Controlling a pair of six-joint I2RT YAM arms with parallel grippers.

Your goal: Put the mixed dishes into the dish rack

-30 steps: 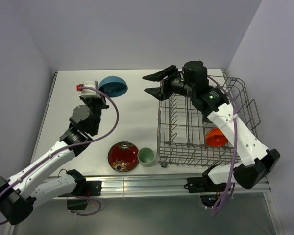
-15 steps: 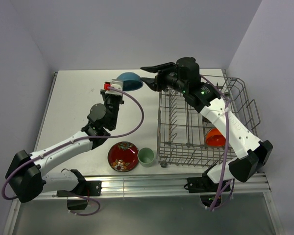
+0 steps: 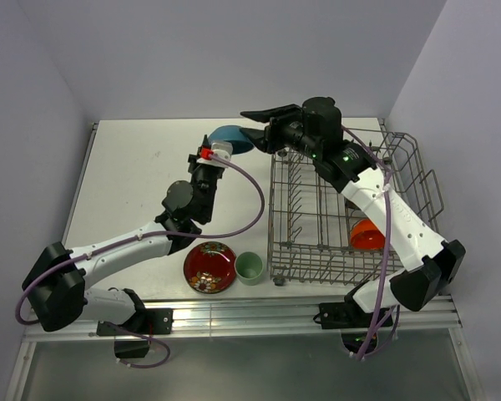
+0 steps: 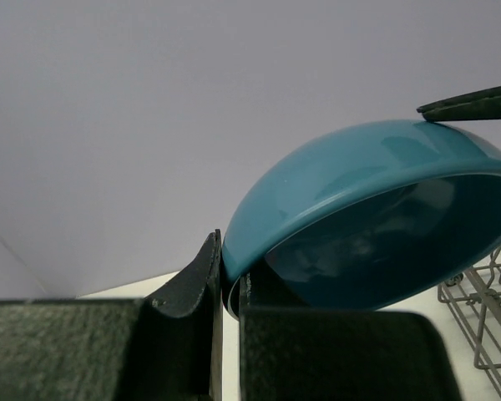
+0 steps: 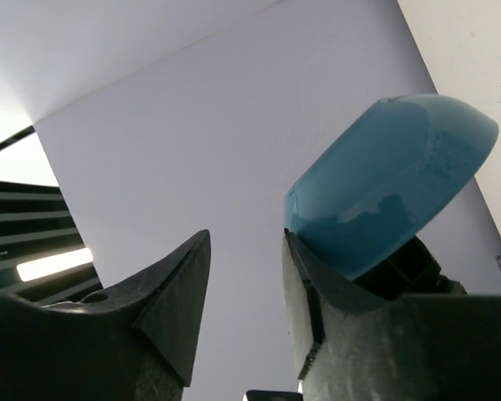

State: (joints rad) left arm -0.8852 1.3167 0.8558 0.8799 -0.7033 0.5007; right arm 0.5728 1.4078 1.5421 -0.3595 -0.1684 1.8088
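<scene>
The left gripper (image 4: 227,284) pinches the bowl (image 4: 342,175) by its rim. Carried over since, the bowl now sits just outside the part-open, opening, empty right gripper (image 5: 244,259).

Bowl (image 3: 231,138) is up off the table (image 3: 134,175) at the tip of my left claw (image 3: 220,150), just left of the rack (image 3: 311,219) at its far left corner. My right claw (image 3: 249,127) is on the bowl's right, one finger touching the bowl's top. Plate (image 3: 210,266) and cup (image 3: 249,267) lie side by side on the table near the front edge, cup between plate and rack's near left corner; second bowl (image 3: 367,236) stands in the rack, right side, near half.
</scene>
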